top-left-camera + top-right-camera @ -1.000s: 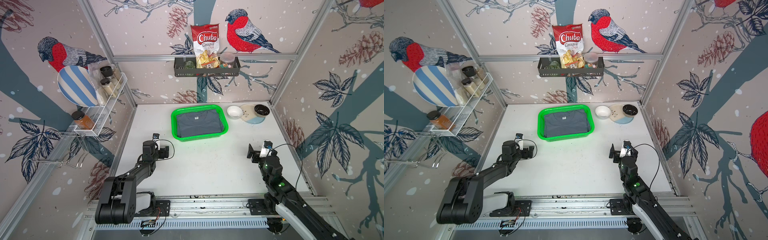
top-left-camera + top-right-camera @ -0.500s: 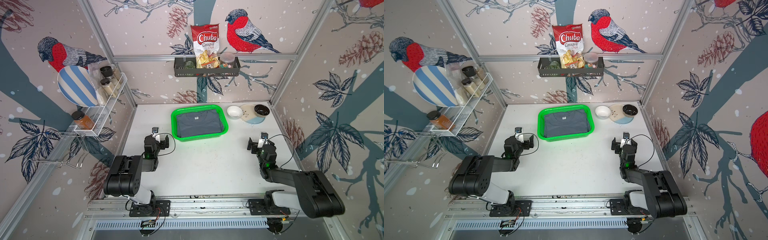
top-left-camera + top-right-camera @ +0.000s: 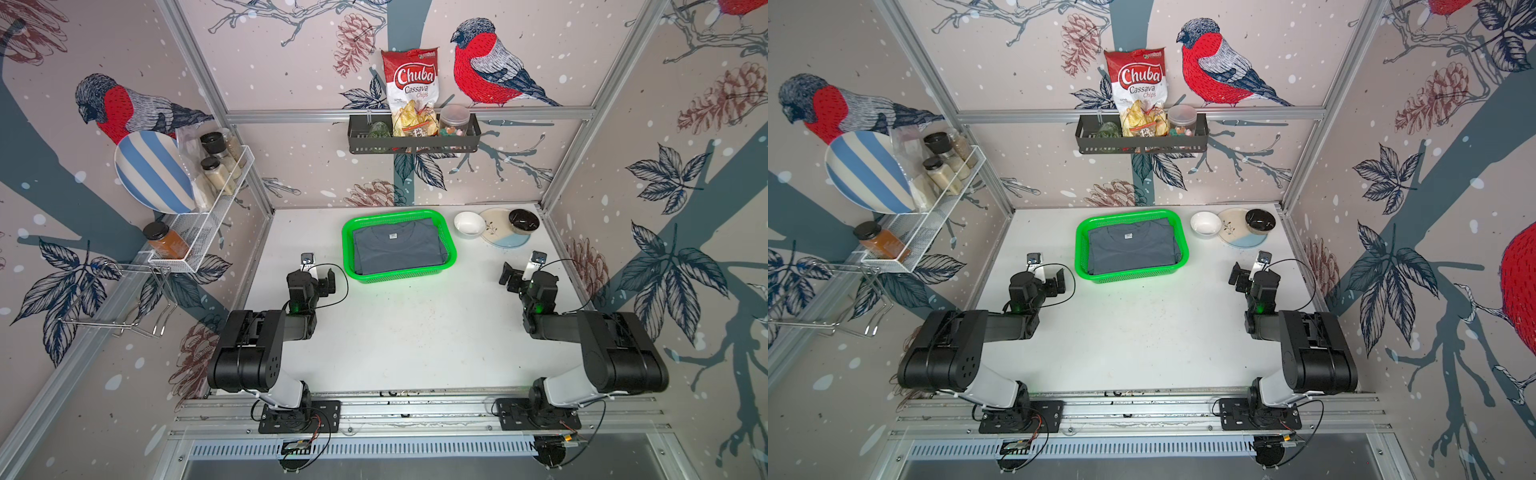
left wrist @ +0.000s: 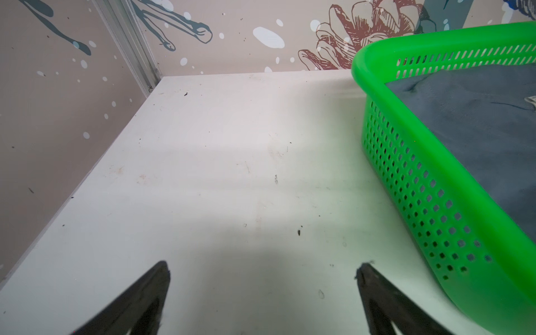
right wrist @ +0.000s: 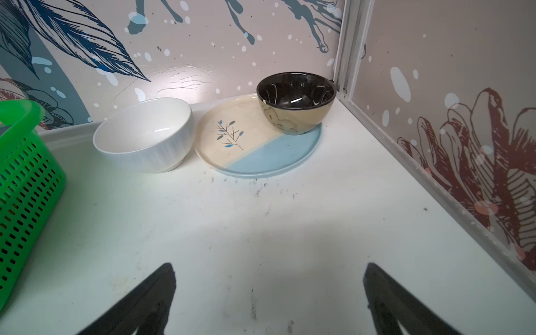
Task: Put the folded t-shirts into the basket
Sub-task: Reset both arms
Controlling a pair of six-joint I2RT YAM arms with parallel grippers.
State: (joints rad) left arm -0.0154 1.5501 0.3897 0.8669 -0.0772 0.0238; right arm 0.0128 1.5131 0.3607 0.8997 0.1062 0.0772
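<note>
The green basket (image 3: 452,245) (image 3: 1185,245) stands at the back middle of the white table. A slate grey-blue folded t-shirt (image 3: 399,251) (image 3: 1131,249) with a small white label lies flat in it; anything beneath it is hidden. My left gripper (image 3: 319,272) (image 3: 1048,272) hovers low, left of the basket, open and empty. In the left wrist view the gripper (image 4: 264,268) faces bare table, with the basket (image 4: 429,179) and shirt (image 4: 478,130) to one side. My right gripper (image 3: 521,268) (image 3: 1249,268) (image 5: 269,266) is open and empty, right of the basket (image 5: 26,174).
A white bowl (image 3: 468,223) (image 5: 145,136), a cream and blue plate (image 3: 500,239) (image 5: 261,150) and a dark bowl (image 3: 523,219) (image 5: 295,101) stand at the back right. A black shelf (image 3: 413,143) hangs on the back wall, a white wire rack (image 3: 208,220) on the left wall.
Both arms have folded in over their bases, and the two grippers have shifted slightly toward the back. Both stay open. The basket and shirt have not moved.
</note>
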